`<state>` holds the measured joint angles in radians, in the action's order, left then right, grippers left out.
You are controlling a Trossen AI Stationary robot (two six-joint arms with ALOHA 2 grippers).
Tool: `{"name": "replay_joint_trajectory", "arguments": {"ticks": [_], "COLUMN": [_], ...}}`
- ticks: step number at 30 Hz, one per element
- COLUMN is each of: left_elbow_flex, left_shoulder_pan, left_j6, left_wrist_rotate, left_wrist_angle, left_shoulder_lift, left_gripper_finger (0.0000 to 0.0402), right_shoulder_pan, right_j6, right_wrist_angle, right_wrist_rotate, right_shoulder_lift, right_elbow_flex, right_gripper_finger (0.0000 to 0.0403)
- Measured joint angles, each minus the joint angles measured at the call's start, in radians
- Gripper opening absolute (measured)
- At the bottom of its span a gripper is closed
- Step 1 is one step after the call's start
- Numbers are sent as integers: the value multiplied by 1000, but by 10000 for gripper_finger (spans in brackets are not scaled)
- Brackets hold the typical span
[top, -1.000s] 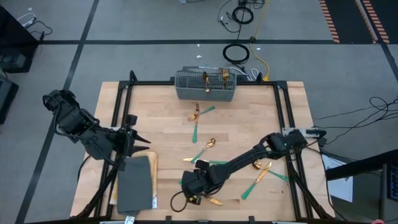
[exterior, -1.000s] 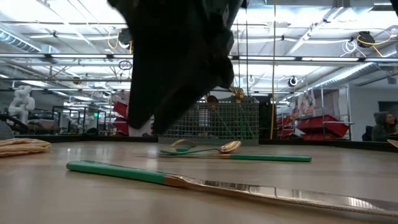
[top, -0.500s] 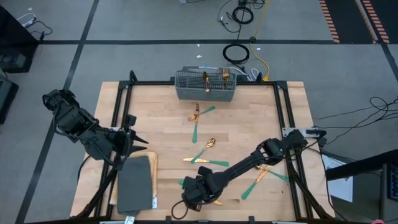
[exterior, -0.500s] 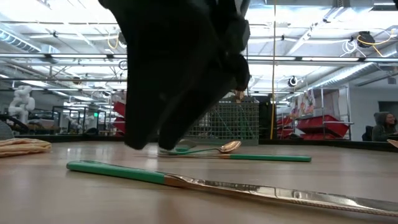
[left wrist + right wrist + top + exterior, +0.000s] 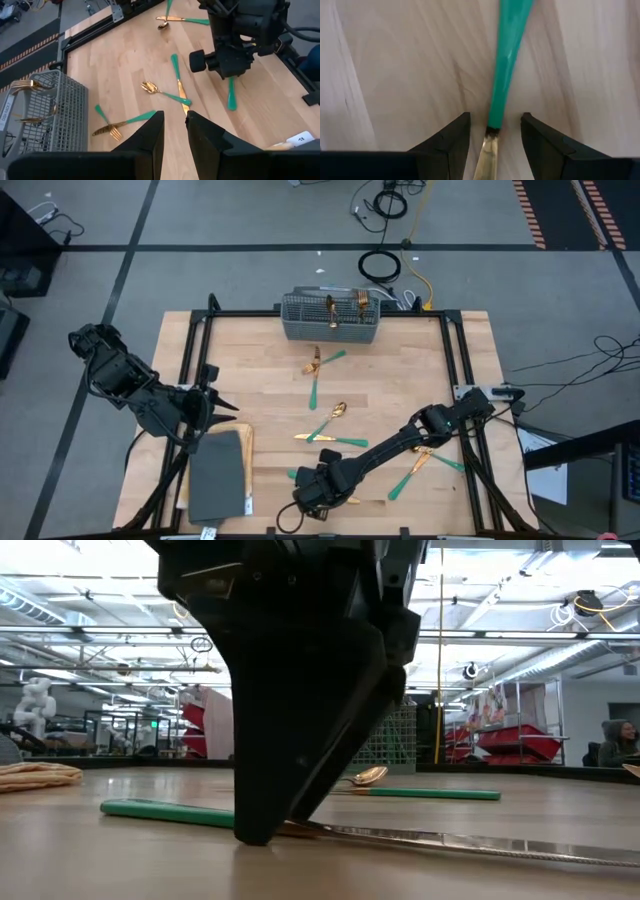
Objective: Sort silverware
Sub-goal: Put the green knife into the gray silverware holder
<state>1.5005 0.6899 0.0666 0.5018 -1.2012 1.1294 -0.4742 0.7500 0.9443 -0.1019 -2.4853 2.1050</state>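
Observation:
The silverware has gold heads and teal handles. A knife [image 5: 420, 837] lies flat near the table's near edge, and its handle [image 5: 506, 55] meets its blade between my right gripper's fingers. My right gripper [image 5: 320, 492] [image 5: 492, 131] is open and lowered to the table, one finger on each side of that knife with a gap on both sides. A spoon [image 5: 331, 418], crossed pieces [image 5: 322, 363] and more [image 5: 420, 458] lie flat on the wood. Forks stand in the grey wire basket [image 5: 330, 318]. My left gripper [image 5: 226, 406] [image 5: 174, 126] waits, open, at the table's left side.
A grey folded mat [image 5: 217, 475] lies on a beige cloth [image 5: 35, 775] at the near left corner. Black frame rails [image 5: 460, 360] run along the table's sides. A person [image 5: 618, 740] sits far off in the room behind.
My right gripper has moved toward the table's near edge and come down, until its open fingers reach the wood on either side of the knife. The knife and the other silverware have stayed in place.

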Motion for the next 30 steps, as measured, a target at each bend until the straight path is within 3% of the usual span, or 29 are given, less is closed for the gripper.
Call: {"name": "replay_joint_trajectory", "arguments": {"ticks": [13,19,30], "left_elbow_flex": [-1,-1,-1], "left_shoulder_pan": [0,0,0], "left_j6": [2,1,4], "left_wrist_rotate": [0,0,0], "left_wrist_angle": [-20,-20,-77], "left_shoulder_lift": [0,0,0], "left_gripper_finger": [90,90,90], "right_shoulder_pan": [50,105,87], "right_j6": [-172,-209,-173], "right_wrist_angle": [66,73,36], "right_wrist_rotate": [57,152,83], "right_shoulder_lift": [-33,-33,-37], "right_elbow_flex": [2,-1,-3], "right_gripper_finger": [157,135,78]}}
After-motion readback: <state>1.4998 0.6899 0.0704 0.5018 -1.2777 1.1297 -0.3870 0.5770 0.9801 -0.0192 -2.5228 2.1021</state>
